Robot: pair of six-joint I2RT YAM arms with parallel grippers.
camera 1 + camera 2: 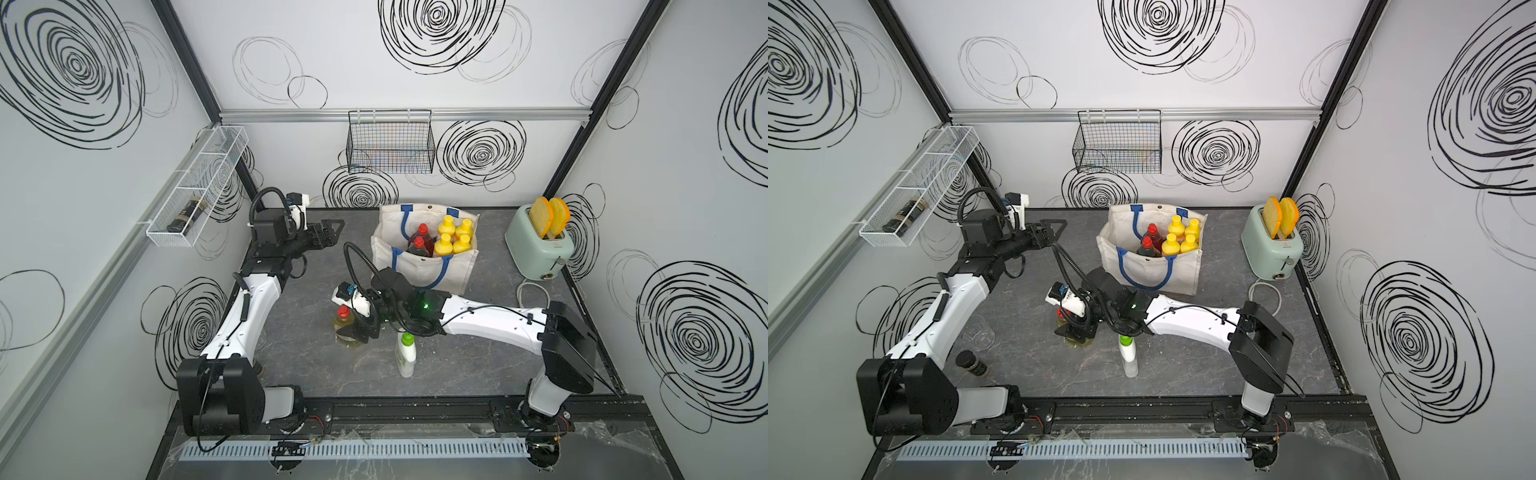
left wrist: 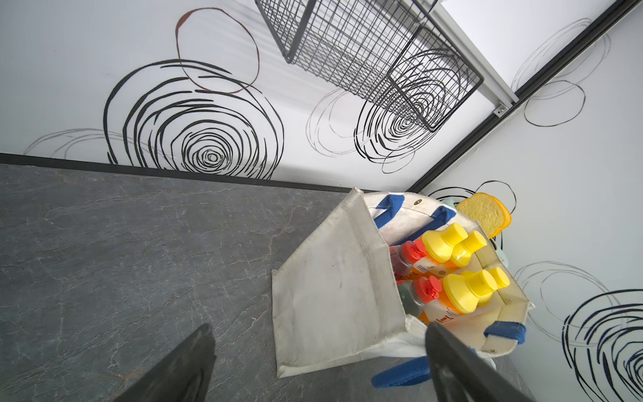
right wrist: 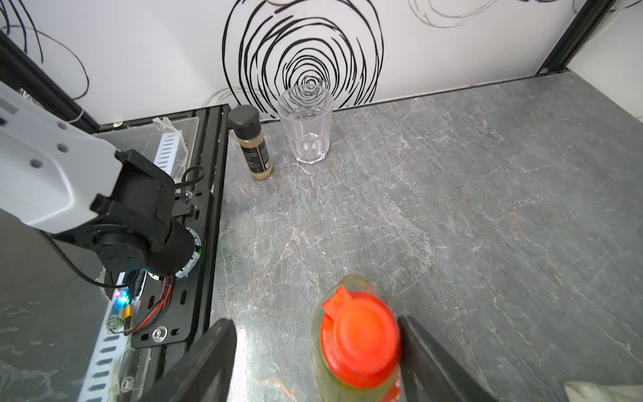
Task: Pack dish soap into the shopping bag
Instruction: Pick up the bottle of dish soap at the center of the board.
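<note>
The white shopping bag (image 1: 432,266) with blue handles stands open at the back of the table, also seen from the left wrist (image 2: 334,278). Inside it are several orange bottles with yellow caps (image 1: 455,235) and two red-capped bottles (image 1: 419,239). A squat red-capped bottle of yellowish dish soap (image 1: 343,322) (image 3: 358,341) stands upright in front of the bag. My right gripper (image 1: 347,332) (image 3: 313,323) is open around it: one finger touches the cap, the other stands apart. A white bottle with a green cap (image 1: 405,353) stands beside it. My left gripper (image 1: 332,232) (image 2: 320,329) is open and empty, left of the bag.
A mint toaster (image 1: 538,245) with two bread slices stands at the back right, its cable on the table. A clear glass (image 1: 982,330) and a dark-capped jar (image 1: 971,362) stand near the left arm. A black wire basket (image 1: 390,143) and a white rack (image 1: 195,187) hang on the walls.
</note>
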